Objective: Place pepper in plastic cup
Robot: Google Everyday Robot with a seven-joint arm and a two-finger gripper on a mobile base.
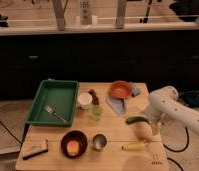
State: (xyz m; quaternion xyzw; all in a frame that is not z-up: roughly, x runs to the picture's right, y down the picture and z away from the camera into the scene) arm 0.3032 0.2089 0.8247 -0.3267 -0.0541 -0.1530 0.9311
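Pepper point(136, 119), slim and dark green, shows at the right of the wooden surface point(113, 162), close against the pincer point(145, 130). We cannot tell whether the pincer is open or holds it. We judge the pepper light, firm and smooth-skinned, best gripped mid-body across its width.

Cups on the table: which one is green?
The see-through green cup, standing between the white cup and the shiny metal cup. The gripper is off to the right, by the pepper.
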